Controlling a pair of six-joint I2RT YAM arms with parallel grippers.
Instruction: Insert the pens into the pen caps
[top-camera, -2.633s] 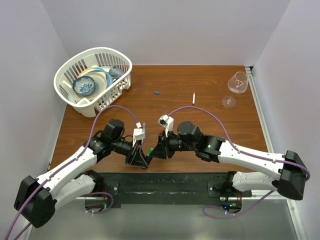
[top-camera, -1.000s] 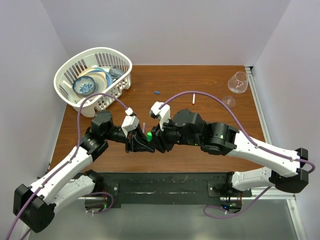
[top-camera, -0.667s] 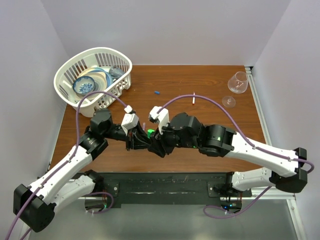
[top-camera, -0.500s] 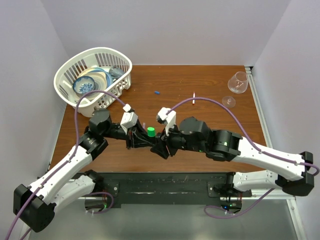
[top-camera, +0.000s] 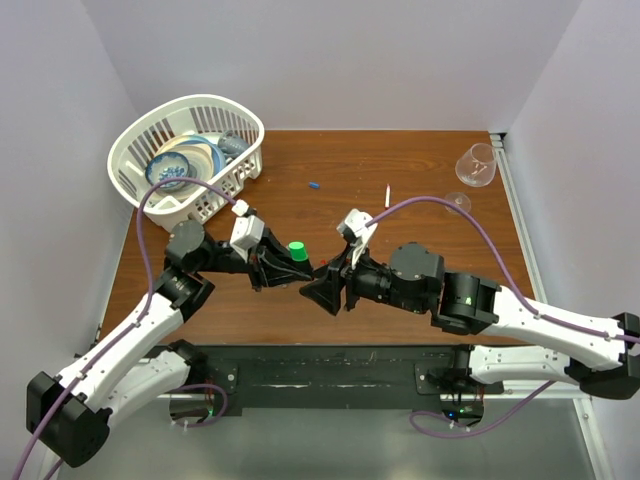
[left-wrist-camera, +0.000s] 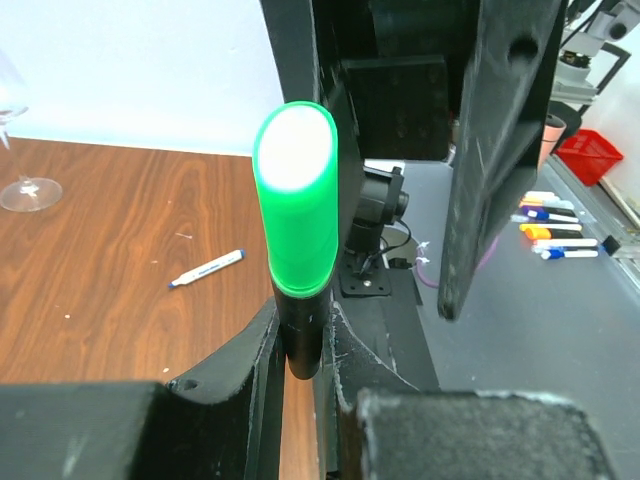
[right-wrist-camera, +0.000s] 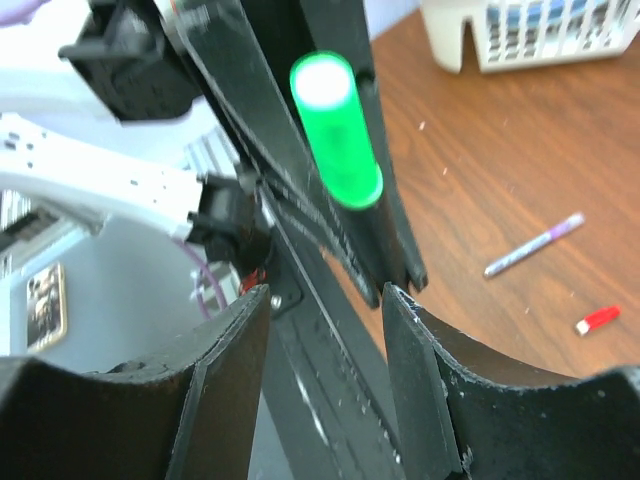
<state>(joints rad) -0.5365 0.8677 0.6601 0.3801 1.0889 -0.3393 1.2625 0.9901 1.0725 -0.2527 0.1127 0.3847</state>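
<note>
My left gripper (top-camera: 283, 262) is shut on the stubby black marker (left-wrist-camera: 302, 335), which carries a green cap (top-camera: 296, 250) on its outer end and is held above the table. The cap fills the left wrist view (left-wrist-camera: 295, 200) and shows in the right wrist view (right-wrist-camera: 336, 130). My right gripper (top-camera: 326, 290) is open and empty, just right of the marker, jaws facing it (right-wrist-camera: 325, 300). A white pen (top-camera: 387, 196) and a blue cap (top-camera: 314, 185) lie farther back on the table. A purple pen (right-wrist-camera: 535, 245) and a red cap (right-wrist-camera: 598, 319) lie on the wood below the grippers.
A white basket (top-camera: 135, 150) with bowls stands at the back left. An upright wine glass (top-camera: 478, 165) is at the back right. The wooden table (top-camera: 420, 160) ends at a black rail (top-camera: 320, 375) by the arm bases.
The two grippers were together at the marker with the green cap between them. Now my right gripper has opened and drawn back right, and my left has lifted the capped marker up and left.
</note>
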